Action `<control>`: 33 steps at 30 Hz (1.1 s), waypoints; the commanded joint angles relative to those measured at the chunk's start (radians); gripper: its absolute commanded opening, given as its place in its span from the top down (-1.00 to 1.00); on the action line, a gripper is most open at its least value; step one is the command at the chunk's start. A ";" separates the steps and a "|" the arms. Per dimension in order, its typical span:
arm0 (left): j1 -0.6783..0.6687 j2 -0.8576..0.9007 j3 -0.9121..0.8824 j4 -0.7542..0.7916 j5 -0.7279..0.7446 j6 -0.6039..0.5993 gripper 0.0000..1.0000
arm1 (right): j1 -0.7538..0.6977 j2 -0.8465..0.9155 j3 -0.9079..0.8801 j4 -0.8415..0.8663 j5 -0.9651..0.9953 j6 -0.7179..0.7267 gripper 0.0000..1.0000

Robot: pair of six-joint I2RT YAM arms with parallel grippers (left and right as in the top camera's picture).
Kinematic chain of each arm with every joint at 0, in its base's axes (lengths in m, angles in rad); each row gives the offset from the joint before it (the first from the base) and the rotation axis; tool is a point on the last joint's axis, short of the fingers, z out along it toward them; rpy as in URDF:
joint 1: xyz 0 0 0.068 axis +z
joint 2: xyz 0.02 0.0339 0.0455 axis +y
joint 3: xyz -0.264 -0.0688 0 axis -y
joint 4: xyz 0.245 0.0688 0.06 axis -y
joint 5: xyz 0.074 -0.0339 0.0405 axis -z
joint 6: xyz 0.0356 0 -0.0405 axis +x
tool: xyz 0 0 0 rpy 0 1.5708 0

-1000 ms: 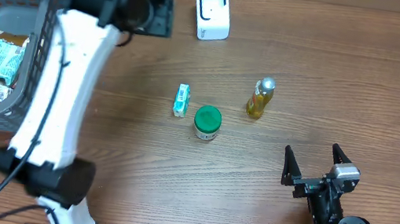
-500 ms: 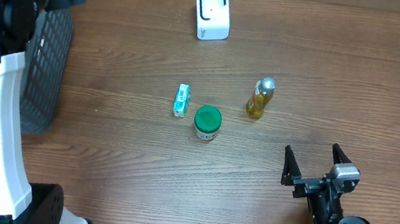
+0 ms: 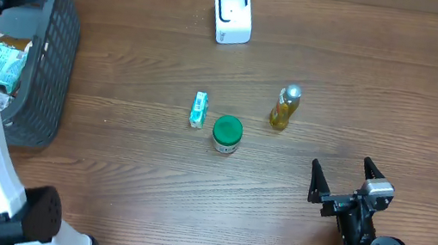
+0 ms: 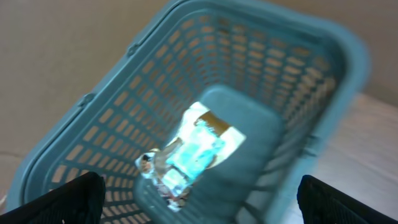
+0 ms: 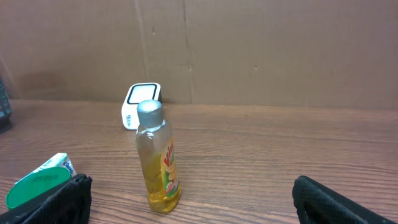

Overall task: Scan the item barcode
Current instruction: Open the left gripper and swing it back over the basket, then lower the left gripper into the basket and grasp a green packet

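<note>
On bottle [image 5: 155, 146]: red-yellow label [image 5: 169, 167], writing unreadable.

My left wrist view is smeared with motion blur: the basket [image 4: 292, 68] beneath the left gripper [image 4: 199, 208] and the packets [image 4: 186, 155] inside look soft. Ahead of the right gripper [image 5: 193, 202], the bottle [image 5: 157, 163] is sharp, evenly lit and faintly shadowed. Overhead is bright.

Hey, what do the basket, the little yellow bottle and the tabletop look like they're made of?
Basket: likely molded plastic, matte grey-blue; its walls are a regular grid of holes. Bottle: probably clear glossy plastic, since the yellow liquid shows through; silvery cap, metal or plastic unclear. Tabletop: wood or wood-look laminate, brown with grain streaks; which one I cannot tell.
</note>
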 commanded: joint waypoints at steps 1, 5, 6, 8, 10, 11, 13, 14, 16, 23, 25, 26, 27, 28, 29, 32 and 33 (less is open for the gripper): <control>0.055 0.087 0.013 0.011 -0.024 0.059 -0.99 | -0.002 -0.010 -0.011 0.005 0.002 -0.005 -1.00; 0.108 0.179 0.013 0.014 -0.023 0.109 -1.00 | -0.002 -0.010 -0.011 0.005 0.002 -0.005 -1.00; 0.122 0.206 0.013 0.010 -0.024 0.113 -1.00 | -0.002 -0.010 -0.011 0.005 0.002 -0.005 -1.00; 0.153 0.282 0.013 -0.024 -0.024 0.120 -1.00 | -0.002 -0.010 -0.011 0.005 0.002 -0.005 -1.00; 0.168 0.326 0.013 -0.051 -0.024 0.138 -1.00 | -0.002 -0.010 -0.011 0.005 0.002 -0.005 -1.00; 0.176 0.348 0.013 -0.059 -0.024 0.141 -0.99 | -0.002 -0.010 -0.011 0.005 0.002 -0.005 -1.00; 0.190 0.391 0.013 -0.059 -0.023 0.141 -1.00 | -0.002 -0.010 -0.011 0.005 0.002 -0.005 -1.00; 0.199 0.415 0.013 -0.054 -0.023 0.142 -0.99 | -0.002 -0.010 -0.011 0.005 0.002 -0.005 -1.00; 0.216 0.462 0.013 -0.043 -0.018 0.168 -1.00 | -0.002 -0.010 -0.011 0.005 0.002 -0.005 -1.00; 0.256 0.624 0.013 -0.033 0.139 0.274 -0.99 | -0.002 -0.010 -0.011 0.005 0.002 -0.005 -1.00; 0.262 0.653 0.013 -0.032 0.162 0.298 -0.99 | -0.002 -0.010 -0.011 0.005 0.002 -0.005 -1.00; 0.265 0.661 0.013 -0.030 0.161 0.298 -1.00 | -0.002 -0.010 -0.011 0.005 0.002 -0.005 -1.00; 0.268 0.669 0.013 -0.027 0.161 0.298 -0.99 | -0.002 -0.010 -0.011 0.005 0.002 -0.005 -1.00; 0.272 0.672 0.013 -0.026 0.163 0.298 -0.99 | -0.002 -0.010 -0.011 0.005 0.002 -0.005 -1.00; 0.274 0.675 0.013 -0.021 0.166 0.298 -0.99 | -0.002 -0.010 -0.011 0.005 0.002 -0.005 -1.00; 0.284 0.675 0.009 -0.006 0.192 0.312 -1.00 | -0.002 -0.010 -0.011 0.005 0.002 -0.005 -1.00; 0.287 0.675 0.009 -0.005 0.204 0.321 -1.00 | -0.002 -0.010 -0.011 0.005 0.002 -0.005 -1.00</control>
